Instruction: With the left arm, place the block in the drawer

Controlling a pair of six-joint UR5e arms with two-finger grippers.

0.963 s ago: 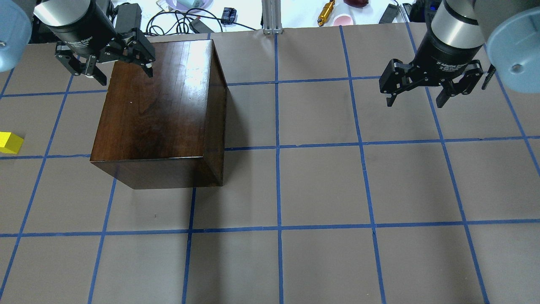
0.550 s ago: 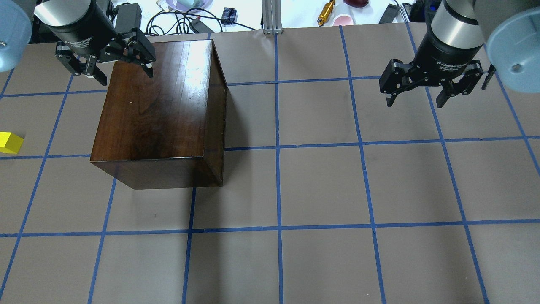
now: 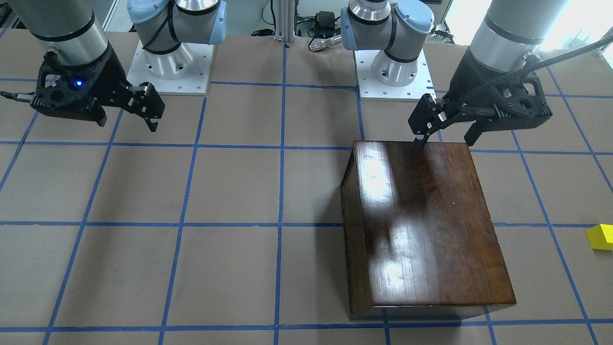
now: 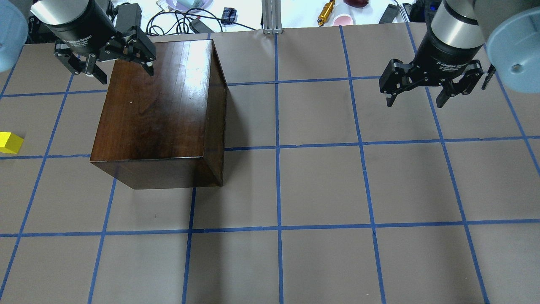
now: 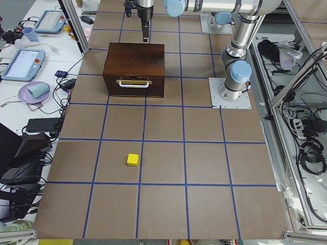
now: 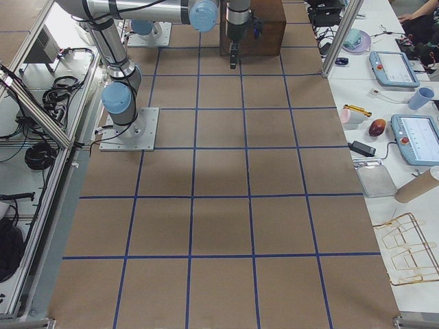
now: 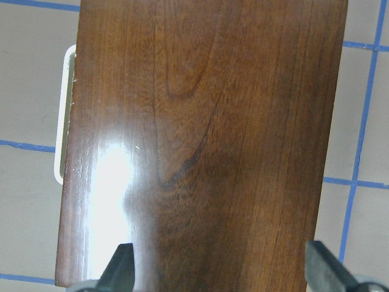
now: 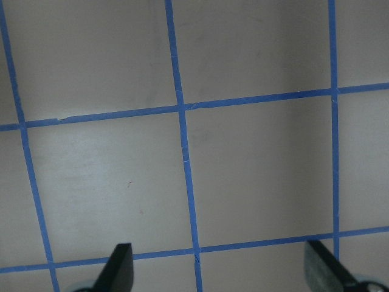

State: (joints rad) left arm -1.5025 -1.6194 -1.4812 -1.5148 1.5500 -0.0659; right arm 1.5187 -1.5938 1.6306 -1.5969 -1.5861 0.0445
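Observation:
The yellow block lies on the table left of the dark wooden box, apart from it; it also shows in the front view and the left view. The drawer is shut flush in the box, its front and pale handle facing the block. My left gripper hangs open and empty above the box top; it also shows in the front view. My right gripper hangs open and empty over bare table far to the right.
Both arm bases stand on white plates at the robot's side of the table. An aluminium post, cables and small items lie beyond the far edge. Blue tape lines grid the brown table.
My left gripper has barely moved in the overhead view. The block, the box and the right gripper have not moved.

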